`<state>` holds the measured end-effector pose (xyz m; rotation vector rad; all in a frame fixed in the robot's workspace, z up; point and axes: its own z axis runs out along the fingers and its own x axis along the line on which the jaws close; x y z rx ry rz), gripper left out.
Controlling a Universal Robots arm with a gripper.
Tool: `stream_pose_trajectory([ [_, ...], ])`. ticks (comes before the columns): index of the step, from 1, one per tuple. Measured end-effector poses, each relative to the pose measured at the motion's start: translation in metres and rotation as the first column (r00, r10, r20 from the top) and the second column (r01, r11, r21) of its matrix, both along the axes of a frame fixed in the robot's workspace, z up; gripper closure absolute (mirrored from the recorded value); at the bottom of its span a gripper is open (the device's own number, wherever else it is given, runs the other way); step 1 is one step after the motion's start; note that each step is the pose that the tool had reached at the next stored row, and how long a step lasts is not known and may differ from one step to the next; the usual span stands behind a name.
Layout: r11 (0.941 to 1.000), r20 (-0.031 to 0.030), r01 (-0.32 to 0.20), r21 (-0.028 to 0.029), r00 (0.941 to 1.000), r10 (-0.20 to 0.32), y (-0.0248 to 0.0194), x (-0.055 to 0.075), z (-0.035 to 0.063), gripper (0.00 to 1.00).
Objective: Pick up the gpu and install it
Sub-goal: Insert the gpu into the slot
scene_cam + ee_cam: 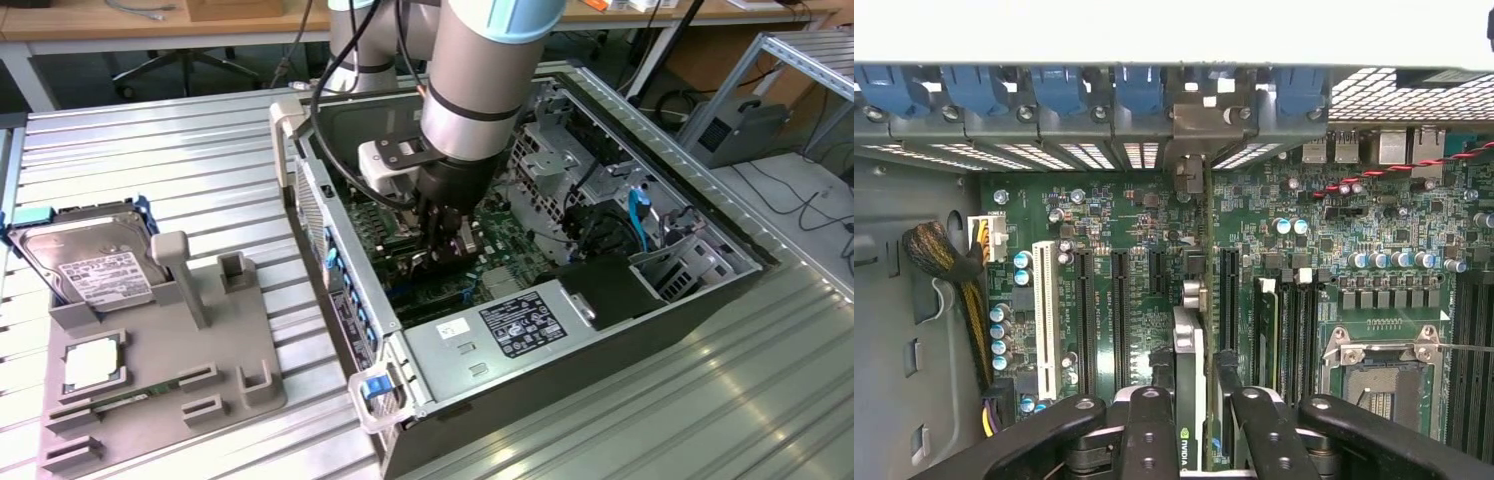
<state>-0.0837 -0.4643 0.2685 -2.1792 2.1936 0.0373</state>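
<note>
One arm reaches down into the open computer case (350,300). The gripper (1191,405) has its jaws pinching the graphics card (1189,350) edge-on, a finger (1147,425) on each side. The card stands upright over the motherboard (1134,230), lined up between the black slots, with its metal end by the blue latches (1054,90). Can't tell if it's seated. A hard drive (94,265) sits in the gray holder (234,350) at the exterior view's left, well apart from the case.

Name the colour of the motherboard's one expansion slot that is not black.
The slot is white, clearest in the wrist view.
</note>
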Motion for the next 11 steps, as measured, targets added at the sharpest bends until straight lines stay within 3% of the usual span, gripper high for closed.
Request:
stream_pose_trajectory([
  [11,1.0000,0.0042,0.000,0.0000,1.0000,0.000,0.0000,-0.0009,0.0051,0.73],
])
